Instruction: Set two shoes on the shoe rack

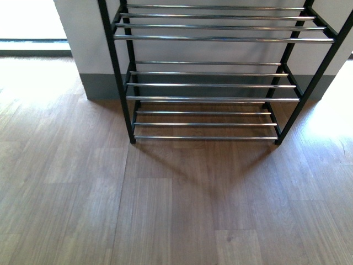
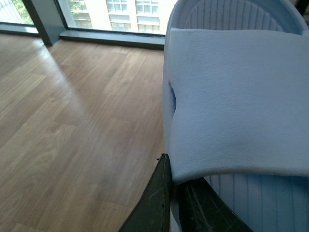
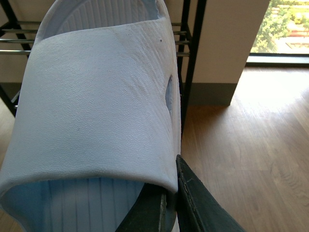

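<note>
The shoes I hold are light blue slide sandals; no grey sneakers show. My left gripper (image 2: 174, 176) is shut on the side edge of one sandal's strap (image 2: 236, 96), held above the wooden floor. My right gripper (image 3: 171, 181) is shut on the strap edge of the other sandal (image 3: 96, 96). The shoe rack (image 1: 212, 98) stands against the wall in the front view, black frame with chrome bars, its visible tiers bare. Its black post (image 3: 193, 48) shows just behind the right sandal. Neither arm shows in the front view.
Wooden floor (image 1: 176, 204) spreads in front of the rack. A white wall with a grey base (image 1: 96, 85) stands behind it. Floor-level windows show in the left wrist view (image 2: 120, 14) and the right wrist view (image 3: 280, 29).
</note>
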`<state>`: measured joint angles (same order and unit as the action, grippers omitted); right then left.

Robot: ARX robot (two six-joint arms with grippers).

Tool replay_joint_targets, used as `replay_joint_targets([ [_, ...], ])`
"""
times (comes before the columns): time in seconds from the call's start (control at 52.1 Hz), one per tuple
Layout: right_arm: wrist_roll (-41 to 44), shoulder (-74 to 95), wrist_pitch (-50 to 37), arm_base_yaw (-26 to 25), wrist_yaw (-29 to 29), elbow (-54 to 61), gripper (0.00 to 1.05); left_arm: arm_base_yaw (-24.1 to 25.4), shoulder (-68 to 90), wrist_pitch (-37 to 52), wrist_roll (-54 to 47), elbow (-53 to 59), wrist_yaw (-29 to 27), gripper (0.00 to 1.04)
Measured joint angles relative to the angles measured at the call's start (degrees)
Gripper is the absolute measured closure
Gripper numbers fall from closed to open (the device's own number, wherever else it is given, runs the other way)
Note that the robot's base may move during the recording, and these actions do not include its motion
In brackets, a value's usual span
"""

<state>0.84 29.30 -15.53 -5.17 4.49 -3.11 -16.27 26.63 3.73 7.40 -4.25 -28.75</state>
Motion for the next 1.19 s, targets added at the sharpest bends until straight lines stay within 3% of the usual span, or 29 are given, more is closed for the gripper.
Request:
replay_joint_targets([
  [1.191,0.0,0.1,0.0,-0.1,0.2,0.1,1.03,-0.2,0.0,0.0,0.0,0.0,0.2,1.03],
])
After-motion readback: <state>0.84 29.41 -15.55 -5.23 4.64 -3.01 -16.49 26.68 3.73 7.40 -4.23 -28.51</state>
